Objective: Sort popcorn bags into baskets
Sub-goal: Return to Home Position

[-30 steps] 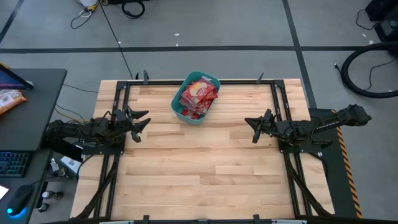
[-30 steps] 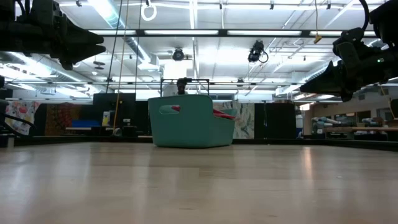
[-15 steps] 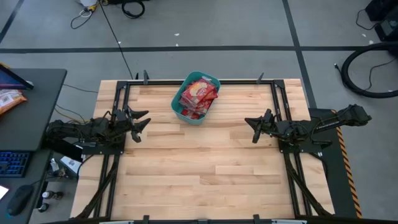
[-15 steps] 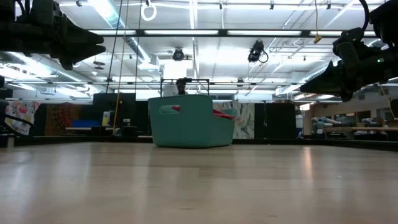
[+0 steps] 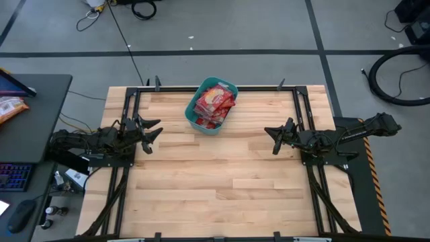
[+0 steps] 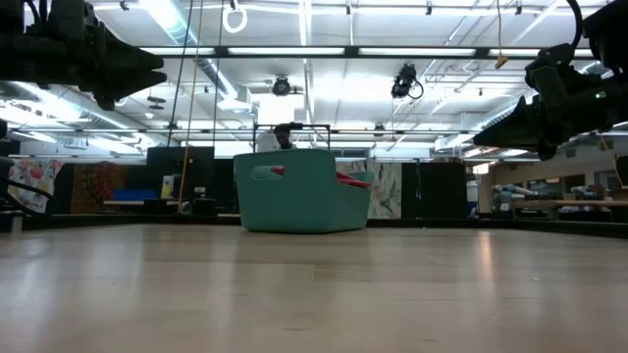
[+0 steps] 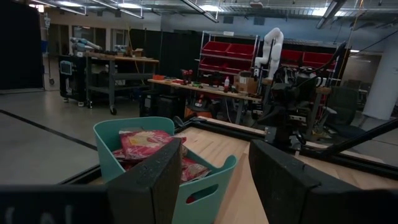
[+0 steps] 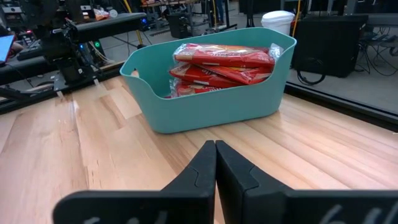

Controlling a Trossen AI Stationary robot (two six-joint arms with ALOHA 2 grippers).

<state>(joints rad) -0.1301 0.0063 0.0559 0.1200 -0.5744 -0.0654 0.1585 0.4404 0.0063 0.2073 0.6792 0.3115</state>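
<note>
A teal basket (image 5: 212, 106) stands on its base near the table's far edge, also in the low view (image 6: 301, 190), the left wrist view (image 7: 211, 183) and the right wrist view (image 8: 211, 99). Several red popcorn bags (image 5: 215, 104) lie stacked inside it (image 8: 221, 65), the top ones rising above the rim (image 7: 149, 142). My left gripper (image 5: 156, 131) hovers open at the table's left side, clear of the basket (image 7: 214, 180). My right gripper (image 5: 271, 138) hovers shut at the table's right side (image 8: 215, 163). Both are above the table top (image 6: 128, 69).
Bare wooden table top (image 5: 222, 181) stretches between the two arms and toward the near edge. A black metal frame (image 5: 134, 101) borders the table. A desk with a keyboard (image 5: 13, 178) and an orange snack bag (image 5: 10, 107) stands off the table's left side.
</note>
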